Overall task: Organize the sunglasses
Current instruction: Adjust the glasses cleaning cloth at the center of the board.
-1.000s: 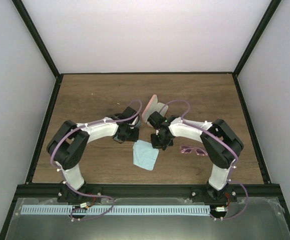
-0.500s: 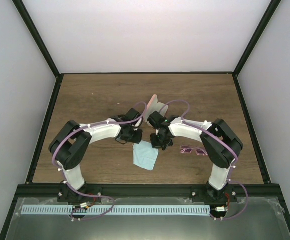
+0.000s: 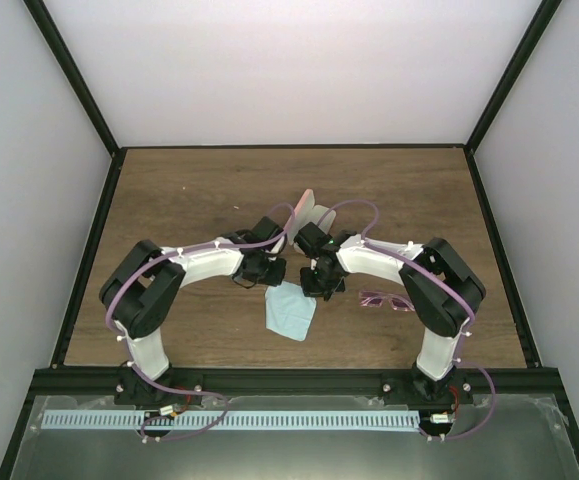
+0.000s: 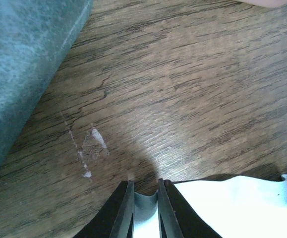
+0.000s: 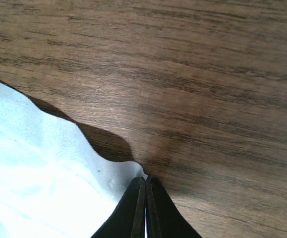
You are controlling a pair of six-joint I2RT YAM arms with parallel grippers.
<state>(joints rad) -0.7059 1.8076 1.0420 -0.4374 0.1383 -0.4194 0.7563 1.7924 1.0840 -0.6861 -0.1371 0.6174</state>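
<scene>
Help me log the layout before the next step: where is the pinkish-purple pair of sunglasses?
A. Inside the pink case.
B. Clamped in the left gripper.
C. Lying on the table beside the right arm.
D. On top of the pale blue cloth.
C: the top view shows the pinkish-purple sunglasses lying on the table by the right arm, clear of the pale blue cloth, with nothing gripping them.

We read lab robot cell: blank white walls [image 3: 299, 70] from 9 through 3 o'clock, black frame posts [image 3: 71, 70] at 10 and 2, two arm bases [image 3: 147, 385] bolted at 6 o'clock beside slotted duct [image 3: 269, 421].
</scene>
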